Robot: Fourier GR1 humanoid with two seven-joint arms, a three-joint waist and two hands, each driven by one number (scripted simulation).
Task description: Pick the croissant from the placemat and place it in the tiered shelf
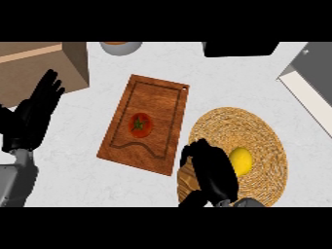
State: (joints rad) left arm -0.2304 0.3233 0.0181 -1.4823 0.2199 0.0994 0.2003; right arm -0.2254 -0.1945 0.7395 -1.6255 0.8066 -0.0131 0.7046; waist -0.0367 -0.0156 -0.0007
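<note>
A round woven straw placemat lies flat on the table at lower right. On it, right of centre, sits a small yellow rounded item. A grey tiered shelf stands at the right edge, well apart.

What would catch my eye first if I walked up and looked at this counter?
Probably the red tomato on the wooden cutting board at centre. Next, the round woven placemat to its right, where the black right hand hovers beside a yellow item. The left hand rests open at the left.
</note>
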